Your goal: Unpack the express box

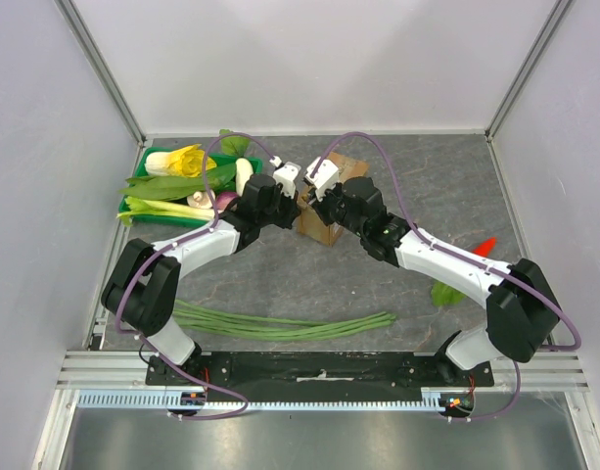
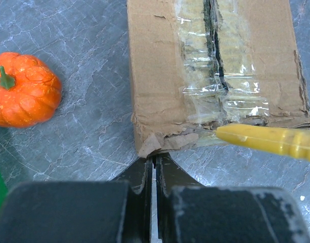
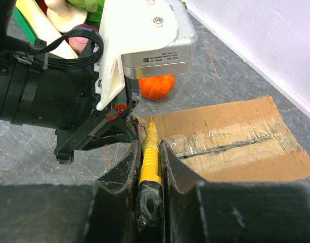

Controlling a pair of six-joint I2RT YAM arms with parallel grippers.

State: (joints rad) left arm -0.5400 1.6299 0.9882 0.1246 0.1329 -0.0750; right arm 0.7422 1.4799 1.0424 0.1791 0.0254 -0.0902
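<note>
The express box [image 1: 331, 227] is a small brown cardboard box on the grey tabletop, its flaps shut under clear tape slit along the seam [image 2: 215, 71]. My left gripper [image 2: 153, 159] is shut, its tips at the torn near corner of the box [image 2: 149, 144]. My right gripper [image 3: 149, 147] is shut on a yellow ribbed tool [image 3: 150, 157]. The tool's tip [image 2: 230, 134] touches the taped edge of the box [image 3: 230, 126]. In the top view both grippers, left [image 1: 296, 196] and right [image 1: 317, 199], meet over the box's left side.
A small orange pumpkin [image 2: 23, 88] sits left of the box, seen also past the left wrist [image 3: 155, 87]. A green tray [image 1: 143, 157] of vegetables stands at the back left. Long green beans [image 1: 280, 326] lie in front; a red chili [image 1: 484, 246] and a green leaf [image 1: 444, 293] lie right.
</note>
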